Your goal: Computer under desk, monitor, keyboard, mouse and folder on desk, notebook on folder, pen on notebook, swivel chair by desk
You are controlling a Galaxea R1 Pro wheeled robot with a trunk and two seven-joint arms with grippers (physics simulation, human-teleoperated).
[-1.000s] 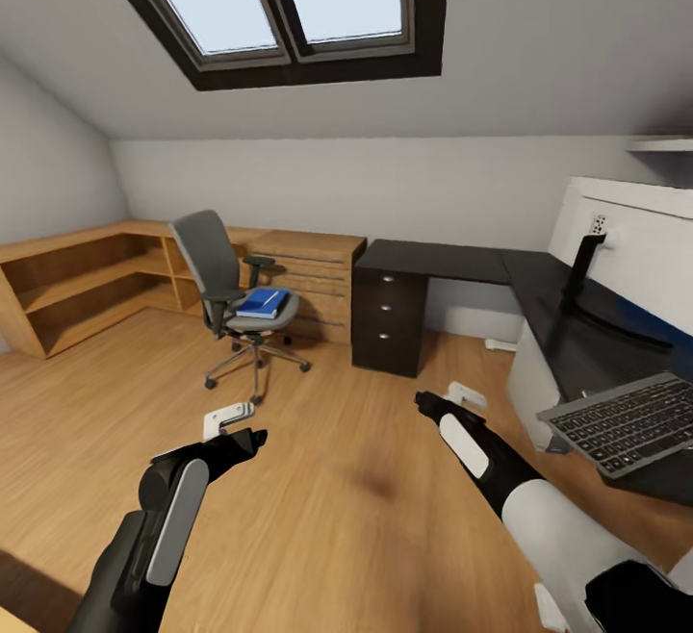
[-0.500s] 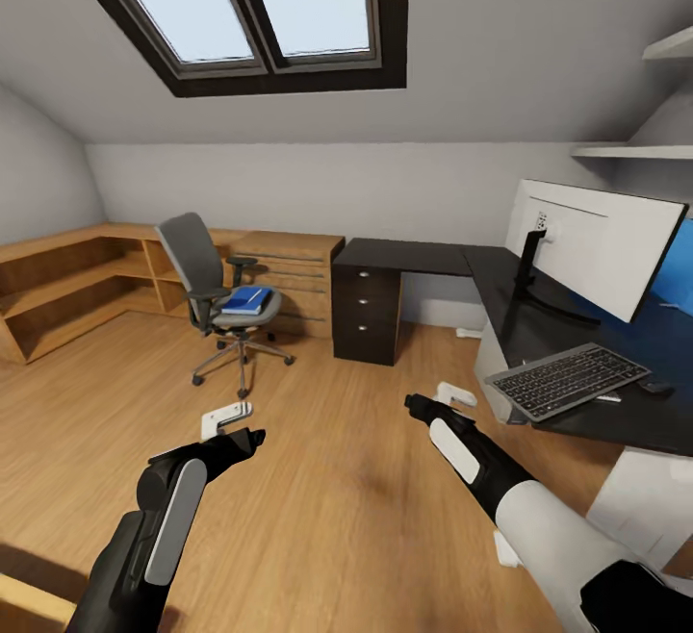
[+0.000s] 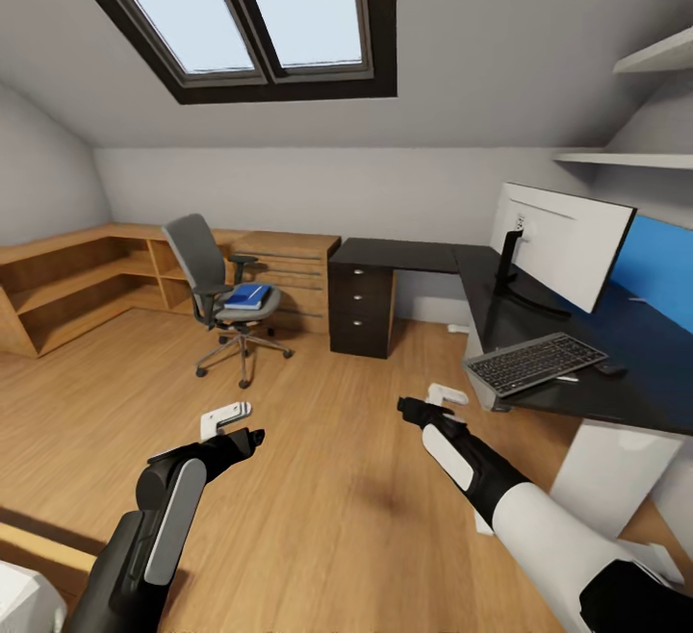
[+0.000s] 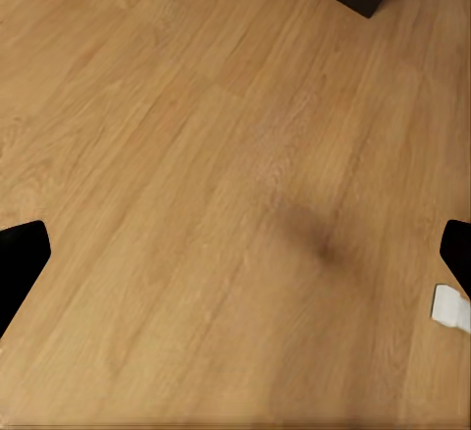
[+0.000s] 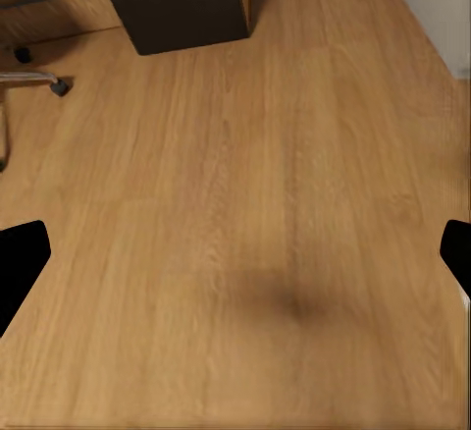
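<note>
- both arms out low over the wood floor (image 3: 337,498); left gripper (image 3: 227,418) & right gripper (image 3: 445,395) w/ fingers apart, holding nothing
- swivel chair (image 3: 217,291) well apart from desk (image 3: 539,344), blue folder (image 3: 246,296) on its seat
- monitor (image 3: 558,243) on desk, keyboard (image 3: 534,362) just in front of it, near the edge
</note>
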